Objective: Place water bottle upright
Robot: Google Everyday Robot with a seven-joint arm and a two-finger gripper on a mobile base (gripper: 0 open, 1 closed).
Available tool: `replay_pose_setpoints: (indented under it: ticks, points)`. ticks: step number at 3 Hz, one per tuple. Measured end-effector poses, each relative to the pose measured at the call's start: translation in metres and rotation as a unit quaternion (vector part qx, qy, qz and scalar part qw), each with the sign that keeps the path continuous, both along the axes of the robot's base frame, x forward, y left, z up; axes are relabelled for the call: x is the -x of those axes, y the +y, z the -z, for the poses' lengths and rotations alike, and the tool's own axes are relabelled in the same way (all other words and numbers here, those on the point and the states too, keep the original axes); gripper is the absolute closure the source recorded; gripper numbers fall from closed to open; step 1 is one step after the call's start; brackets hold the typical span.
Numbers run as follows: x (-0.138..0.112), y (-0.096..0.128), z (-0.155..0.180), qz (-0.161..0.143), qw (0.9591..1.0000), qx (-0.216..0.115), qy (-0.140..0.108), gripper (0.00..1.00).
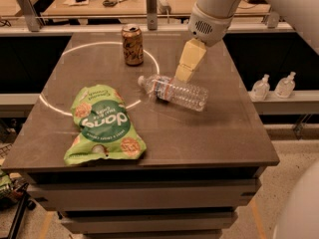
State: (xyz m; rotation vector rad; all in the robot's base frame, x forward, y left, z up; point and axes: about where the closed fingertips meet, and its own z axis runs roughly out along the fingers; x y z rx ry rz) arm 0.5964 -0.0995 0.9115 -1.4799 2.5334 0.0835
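— Nearest item?
— Green snack bag [102, 126], lying flat at the front of the table [224, 138].
— Next?
— Water bottle [175, 92], on its side mid-table, cap end nearer the can.
— Gripper?
— Gripper [183, 74] poised just above the bottle's middle; apart or together, I cannot tell. Advise squaring across the body and gripping firmly before tipping the base down.
— Farthest?
— Soda can [132, 45], upright.

The dark table [219, 133] carries a brown soda can [132, 45] upright at the far side, a water bottle [174, 91] on its side mid-table, and a green snack bag [103, 123] near left. The gripper [183, 73] hangs over the bottle.
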Motion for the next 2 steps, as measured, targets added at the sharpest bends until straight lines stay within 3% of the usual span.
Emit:
replay_pose_setpoints:
  ticks: [2]
  points:
    - [0.007, 0.046, 0.033, -0.043, 0.9987, -0.001, 0.027, 0.00]
